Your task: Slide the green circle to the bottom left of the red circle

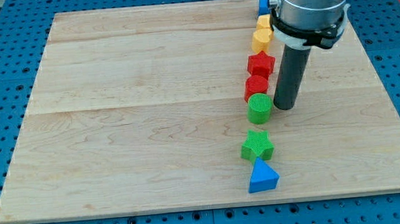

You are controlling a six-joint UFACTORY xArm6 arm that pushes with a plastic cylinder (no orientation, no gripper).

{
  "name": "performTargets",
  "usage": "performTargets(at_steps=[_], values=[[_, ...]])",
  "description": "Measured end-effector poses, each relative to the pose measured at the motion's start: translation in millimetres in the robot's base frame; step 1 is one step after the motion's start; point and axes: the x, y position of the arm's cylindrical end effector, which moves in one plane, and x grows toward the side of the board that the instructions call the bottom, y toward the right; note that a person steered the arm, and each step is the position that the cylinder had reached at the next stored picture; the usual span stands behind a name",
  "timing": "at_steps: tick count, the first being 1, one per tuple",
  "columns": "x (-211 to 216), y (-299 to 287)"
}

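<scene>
The green circle (260, 108) stands on the wooden board, touching the lower edge of the red circle (257, 87) just above it. My tip (285, 107) is on the board just to the right of the green circle, close beside it. The dark rod rises from there and covers part of the board's upper right.
A red star (261, 64) sits above the red circle, with two yellow blocks (262, 34) and a blue block (263, 5) further up, partly hidden by the arm. A green star (258, 145) and a blue triangle (262, 176) lie below the green circle.
</scene>
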Motion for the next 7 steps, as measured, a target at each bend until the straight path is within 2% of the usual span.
performTargets(at_steps=[6,7], values=[[22.1,-29.0],[22.1,1.6]])
